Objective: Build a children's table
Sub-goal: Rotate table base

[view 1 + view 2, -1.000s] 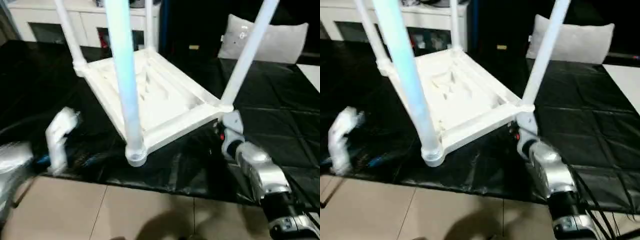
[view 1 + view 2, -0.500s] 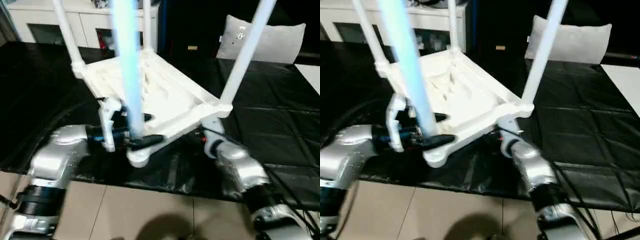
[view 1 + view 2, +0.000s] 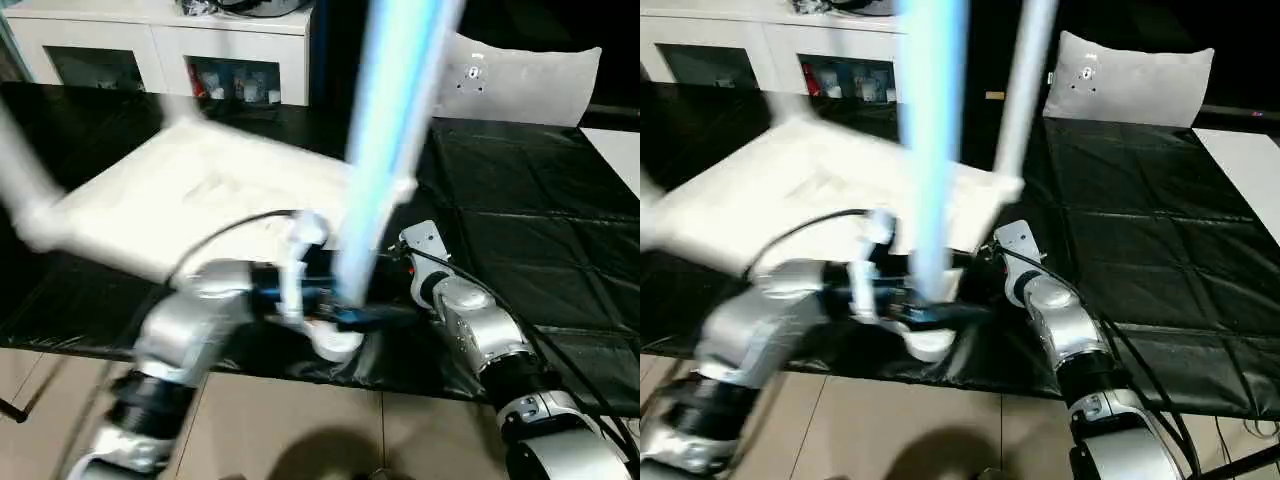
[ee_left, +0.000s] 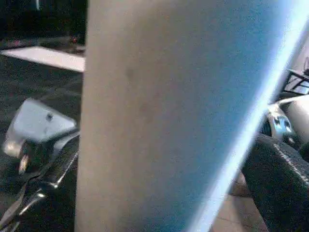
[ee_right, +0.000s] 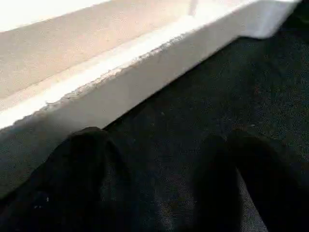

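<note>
The children's table lies upside down on the black mat, its white tabletop (image 3: 190, 205) blurred and tilted. The nearest leg (image 3: 385, 140) leans up to the right, tinted blue. My left gripper (image 3: 345, 315) is open around that leg just above its corner socket; in the left wrist view the leg (image 4: 164, 116) sits between the black fingers (image 4: 282, 181). Another leg (image 3: 1025, 80) rises behind, and a third (image 3: 22, 175) is a blur at far left. My right gripper (image 5: 159, 188) stands open, low over the mat beside the tabletop's rim (image 5: 145, 67), with nothing between its fingers.
The black mat (image 3: 520, 200) covers the low platform and ends at a front edge above the tan floor (image 3: 300, 430). A white cabinet with glass doors (image 3: 160, 50) stands at the back left. A grey pillow (image 3: 520, 85) lies at the back right.
My left arm swung in from the left and pushed against the near leg. The table has since turned and tipped: the pushed leg now leans right, the tabletop swung left. My right arm stayed by the rim.
</note>
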You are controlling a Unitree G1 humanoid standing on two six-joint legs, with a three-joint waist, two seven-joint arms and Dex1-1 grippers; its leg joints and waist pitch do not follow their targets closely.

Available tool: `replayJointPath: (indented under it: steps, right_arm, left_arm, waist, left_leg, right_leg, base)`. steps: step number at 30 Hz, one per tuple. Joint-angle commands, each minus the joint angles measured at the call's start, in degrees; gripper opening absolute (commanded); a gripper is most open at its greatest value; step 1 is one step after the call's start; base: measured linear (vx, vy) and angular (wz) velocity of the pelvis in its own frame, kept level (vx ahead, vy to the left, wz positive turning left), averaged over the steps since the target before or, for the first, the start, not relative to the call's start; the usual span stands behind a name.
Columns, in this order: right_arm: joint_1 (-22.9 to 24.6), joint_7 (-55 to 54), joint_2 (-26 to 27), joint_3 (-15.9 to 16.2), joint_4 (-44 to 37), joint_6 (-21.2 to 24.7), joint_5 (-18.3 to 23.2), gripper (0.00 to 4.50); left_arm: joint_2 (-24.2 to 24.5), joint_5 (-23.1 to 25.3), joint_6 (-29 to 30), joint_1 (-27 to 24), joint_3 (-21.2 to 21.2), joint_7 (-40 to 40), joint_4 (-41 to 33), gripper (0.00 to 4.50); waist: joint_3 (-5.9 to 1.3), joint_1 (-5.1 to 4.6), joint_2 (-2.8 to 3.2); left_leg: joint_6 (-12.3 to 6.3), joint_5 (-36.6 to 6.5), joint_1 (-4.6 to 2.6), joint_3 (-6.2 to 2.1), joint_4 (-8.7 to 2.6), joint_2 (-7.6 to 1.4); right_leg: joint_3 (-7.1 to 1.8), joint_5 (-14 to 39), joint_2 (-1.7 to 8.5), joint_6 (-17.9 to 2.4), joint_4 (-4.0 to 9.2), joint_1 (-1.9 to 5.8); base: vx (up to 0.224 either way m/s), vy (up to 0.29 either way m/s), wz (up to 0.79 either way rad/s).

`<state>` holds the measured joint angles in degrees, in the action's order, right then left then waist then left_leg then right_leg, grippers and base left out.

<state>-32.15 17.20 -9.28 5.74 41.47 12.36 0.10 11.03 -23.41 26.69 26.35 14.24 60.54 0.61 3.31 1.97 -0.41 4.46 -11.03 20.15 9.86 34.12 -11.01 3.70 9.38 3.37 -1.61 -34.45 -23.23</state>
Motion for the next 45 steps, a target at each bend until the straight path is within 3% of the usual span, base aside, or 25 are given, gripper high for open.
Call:
replayJointPath:
  steps: [1, 3, 4, 8, 10, 11, 13, 16, 18, 19, 26, 29, 33, 35, 45]
  right_arm:
    - [-1.51, 0.38, 0.47, 0.11, 0.85, -1.13, -0.13, 4.5]
    - [-1.2, 0.12, -0.35, -0.56, 1.04, -1.65, -0.35, 4.5]
    - [-1.11, 0.1, -0.58, -0.69, 1.06, -1.73, -0.41, 4.5]
    - [0.77, 2.22, -3.68, -1.43, -0.79, -2.84, -0.21, 4.5]
    - [2.24, 5.44, -5.36, -1.84, -3.16, -3.36, 0.86, 4.5]
    - [4.22, 9.75, -7.51, -2.51, -6.83, -3.7, 2.59, 4.5]
    - [5.82, 13.18, -9.38, -2.65, -9.78, -4.01, 3.7, 4.5]
    - [7.55, 16.98, -11.48, -2.63, -12.92, -4.72, 4.88, 4.5]
    - [10.57, 23.06, -15.32, -2.11, -18.33, -5.55, 6.64, 4.5]
    - [11.35, 24.6, -16.28, -1.96, -19.7, -5.75, 7.05, 4.5]
    - [16.83, 35.76, -21.77, -1.51, -29.32, -5.34, 11.47, 4.5]
    - [18.75, 39.29, -23.82, -0.66, -32.28, -4.35, 12.45, 4.5]
    - [19.66, 41.06, -24.46, -0.52, -33.97, -3.45, 13.77, 4.5]
    - [21.63, 45.29, -26.11, -0.15, -38.25, 0.39, 17.15, 4.5]
    - [23.84, 49.77, -27.88, 0.57, -43.54, 6.16, 21.49, 4.5]
  left_arm:
    - [-1.56, 2.19, -2.55, 2.21, 1.08, -2.06, 1.7, 4.47]
    - [-2.58, 2.76, -3.83, 3.06, 1.04, -3.03, 2.81, 4.47]
    - [-2.81, 2.89, -4.17, 3.2, 1.0, -3.27, 3.02, 4.47]
    - [-1.37, 4.31, -5.99, 3.86, 0.8, -3.51, 4.97, 4.47]
    - [0.79, 5.28, -6.47, 3.8, 0.95, -1.87, 5.88, 4.47]
    - [4.27, 6.02, -6.99, 3.52, 1.61, 1.84, 6.66, 4.47]
    - [7.19, 7.09, -8.01, 3.31, 2.54, 4.87, 7.51, 4.47]
    - [10.41, 8.31, -9.16, 3.22, 3.79, 8.36, 8.75, 4.47]
    - [14.01, 13.9, -15.85, 4.57, 6.77, 10.12, 14.65, 4.29]
    - [14.65, 15.34, -17.88, 5.03, 7.49, 10.34, 16.39, 4.19]
    - [14.73, 19.59, -25.78, 9.6, 9.9, 12.37, 27.67, 3.7]
    - [14.37, 22.14, -30.21, 12.12, 11.07, 13.09, 33.64, 3.39]
    - [13.73, 22.42, -31.57, 13.16, 10.92, 13.61, 36.08, 2.96]
    - [12.73, 22.28, -33.24, 14.67, 10.74, 15.6, 39.6, 2.84]
    - [11.39, 23.71, -36.17, 16.88, 10.51, 16.16, 46.3, 2.01]
  waist:
    - [-3.75, 0.33, -0.24]
    - [-3.71, 0.3, -0.45]
    - [-3.87, 0.37, -0.42]
    - [-3.95, 0.59, -0.36]
    - [-3.95, 0.82, -0.37]
    - [-3.96, 0.85, 0.07]
    - [-3.97, 0.89, 0.02]
    - [-3.95, 0.91, 0.32]
    - [-3.83, 1.01, 0.51]
    - [-3.72, 1.11, 0.39]
    - [-3.83, 2.09, 0.2]
    - [-3.78, 2.08, 0.17]
    - [-3.89, 2.15, -0.05]
    - [-3.86, 2.49, -0.08]
    - [-3.89, 3.77, 0.01]
  left_leg:
    - [-1.09, -11.03, -0.03, -0.08, -3.61, -1.25]
    - [-1.13, -10.48, 0.54, -0.27, -3.73, -1.2]
    - [-1.31, -10.37, 0.23, -0.18, -3.54, -1.23]
    - [-2.0, -9.23, 0.22, -0.14, -3.51, -1.34]
    - [-2.32, -9.26, 0.24, -0.14, -3.52, -1.34]
    - [-2.62, -9.37, 0.18, -0.13, -3.53, -1.29]
    - [-3.01, -9.37, 0.32, -0.28, -3.64, -1.32]
    - [-3.19, -9.6, 0.01, -0.23, -3.69, -1.48]
    - [-3.1, -10.66, 0.0, -0.39, -3.75, -1.41]
    - [-3.18, -12.19, -0.28, -0.32, -3.73, -1.48]
    - [-3.55, -12.04, -0.16, -0.37, -3.79, -1.51]
    - [-3.58, -11.73, 0.06, -0.39, -3.72, -1.43]
    - [-3.82, -11.11, 0.26, -0.48, -3.65, -1.42]
    - [-4.27, -10.99, 0.08, -0.4, -3.57, -1.52]
    - [-3.9, -11.07, -0.1, -0.49, -3.7, -1.79]
  right_leg:
    - [-2.62, 19.05, 3.84, -8.5, 4.58, 3.14]
    - [-2.46, 19.39, 3.87, -8.01, 4.44, 3.56]
    - [-2.52, 19.61, 3.95, -7.78, 4.58, 3.35]
    - [-2.51, 16.25, 3.76, -8.9, 4.2, 3.34]
    - [-2.52, 15.62, 3.71, -8.83, 4.16, 3.43]
    - [-2.53, 14.54, 3.6, -8.92, 4.22, 3.45]
    - [-2.53, 14.56, 3.71, -9.08, 4.01, 3.64]
    - [-2.55, 14.8, 3.65, -9.44, 4.1, 3.39]
    - [-2.47, 15.75, 3.68, -9.51, 4.26, 3.38]
    - [-2.54, 17.78, 3.64, -8.34, 4.57, 3.28]
    - [-2.53, 18.93, 3.89, -7.95, 4.8, 3.47]
    - [-2.46, 20.01, 4.03, -7.93, 5.03, 3.53]
    - [-2.32, 20.81, 4.2, -7.63, 5.05, 3.65]
    - [-2.37, 20.59, 4.13, -7.95, 5.12, 3.57]
    - [-2.3, 21.59, 4.4, -7.62, 5.19, 3.37]
  base:
    - [0.0, 0.0, 0.0]
    - [0.0, 0.0, 0.0]
    - [0.0, 0.0, 0.0]
    - [0.0, 0.0, 0.0]
    - [0.0, 0.0, 0.0]
    - [0.0, 0.0, 0.0]
    - [0.0, 0.0, 0.0]
    - [0.0, 0.0, 0.0]
    - [0.0, 0.0, 0.0]
    - [0.0, 0.0, 0.0]
    - [0.0, 0.0, 0.0]
    - [0.0, 0.0, 0.0]
    - [0.0, 0.0, 0.0]
    - [0.0, 0.0, 0.0]
    - [0.0, 0.0, 0.0]
